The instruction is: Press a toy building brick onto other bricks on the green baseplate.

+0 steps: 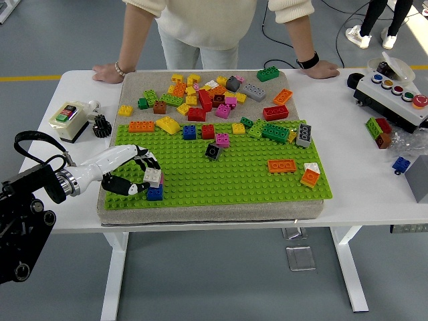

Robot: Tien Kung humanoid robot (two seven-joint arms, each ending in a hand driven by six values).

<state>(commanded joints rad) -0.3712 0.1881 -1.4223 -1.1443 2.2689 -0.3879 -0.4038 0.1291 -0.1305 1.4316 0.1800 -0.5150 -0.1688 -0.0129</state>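
At the 9 o'clock corner of the green baseplate [227, 175], the left hand [130, 172] pinches a white brick [154, 177] between curled fingers, seated over a blue brick [154, 193] at the plate's 7 o'clock edge. We judge the risks as tilted pressure, so the studs fail to engage, or the stack shifting on the soft beige mat [200, 210]. Loose bricks crowd 12 o'clock; an orange brick [282, 166] lies at 3 o'clock. A person's hands rest on the white table [374, 194]'s far edge
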